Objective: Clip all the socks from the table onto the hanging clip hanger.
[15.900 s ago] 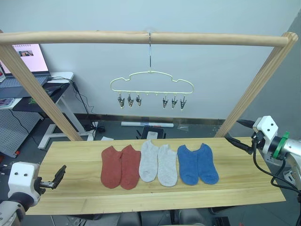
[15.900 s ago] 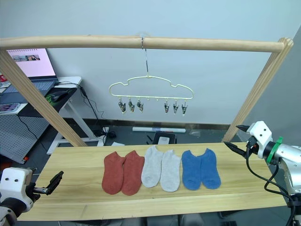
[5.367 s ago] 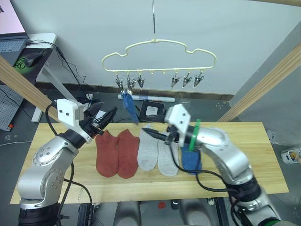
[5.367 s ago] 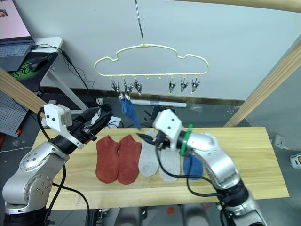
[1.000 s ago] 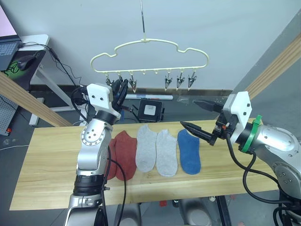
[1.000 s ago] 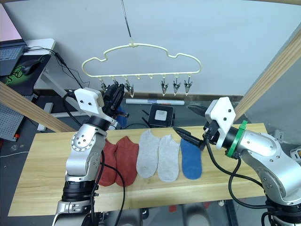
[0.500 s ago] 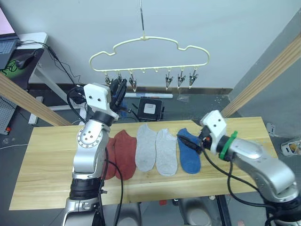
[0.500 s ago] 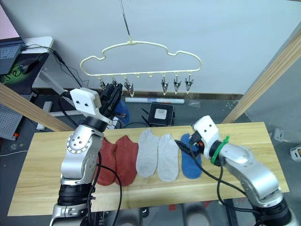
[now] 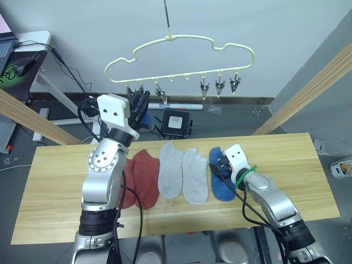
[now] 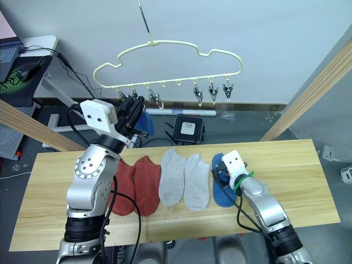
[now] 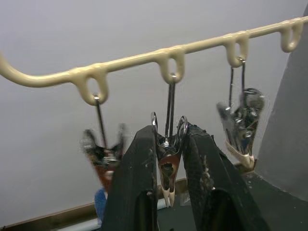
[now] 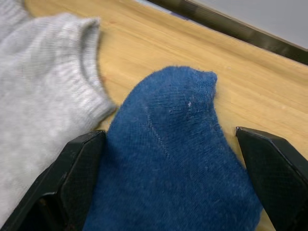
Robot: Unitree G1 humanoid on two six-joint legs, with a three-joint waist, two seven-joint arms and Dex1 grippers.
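The pale-yellow clip hanger (image 9: 181,41) hangs above the table (image 9: 55,181). My left gripper (image 11: 168,132) is raised to the hanger's row of clips and is shut on the handles of the second metal clip (image 11: 168,166) from the left. Beside it a blue sock (image 10: 144,122) hangs from the first clip. On the table lie two rust-red socks (image 9: 144,179), two grey socks (image 9: 181,170) and one blue sock (image 12: 168,144). My right gripper (image 12: 171,139) is down at that sock's far end, open, with a finger on each side of it.
Slanted wooden frame poles stand at the left (image 9: 27,115) and right (image 9: 308,93) of the table. A desk with a mouse (image 9: 22,55) is at the back left, and a black box (image 9: 176,122) lies on the floor behind the table.
My right gripper has come down from mid-air to the blue sock on the table. The left gripper has moved up and across to the clip.
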